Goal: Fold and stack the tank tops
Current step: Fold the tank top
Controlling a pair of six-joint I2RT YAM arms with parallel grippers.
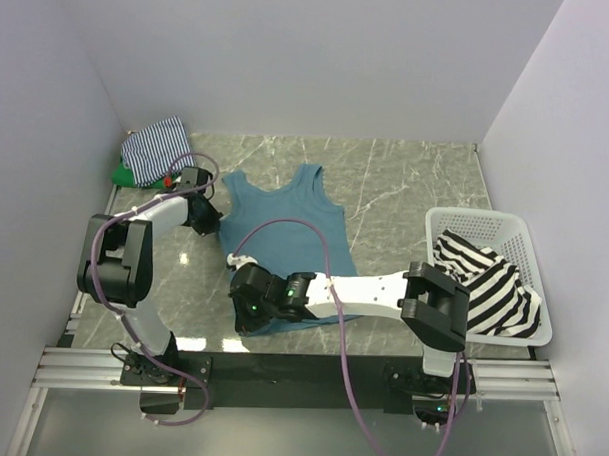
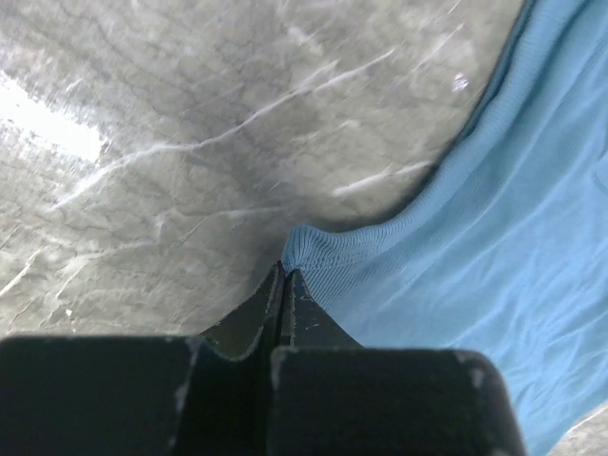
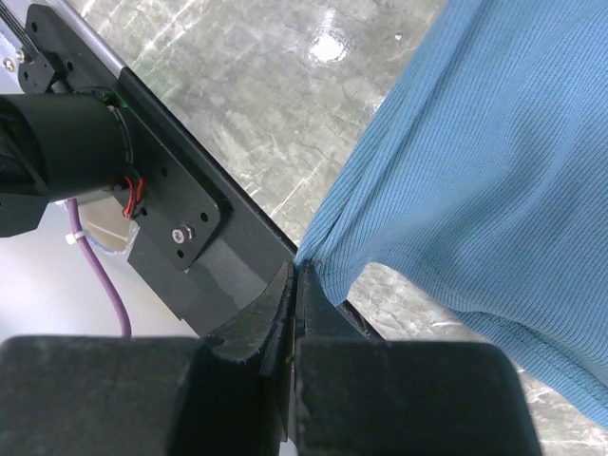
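A teal-blue tank top (image 1: 285, 219) lies spread on the marble table, straps toward the back. My left gripper (image 1: 209, 219) is shut on its left side edge; in the left wrist view the fingertips (image 2: 283, 272) pinch the ribbed edge of the top (image 2: 475, 237). Near the front, my right gripper (image 1: 246, 304) is shut on the top's lower left corner, and the cloth (image 3: 475, 161) hangs lifted from the closed tips (image 3: 296, 271). A thin navy-white striped top (image 1: 157, 146) lies folded at the back left on a green one (image 1: 120, 174). A bold black-white striped top (image 1: 495, 287) sits in the basket.
The white lattice basket (image 1: 485, 220) stands at the right edge of the table. A black rail (image 1: 310, 368) with the arm bases runs along the near edge, close under my right gripper. White walls close in the left, back and right sides.
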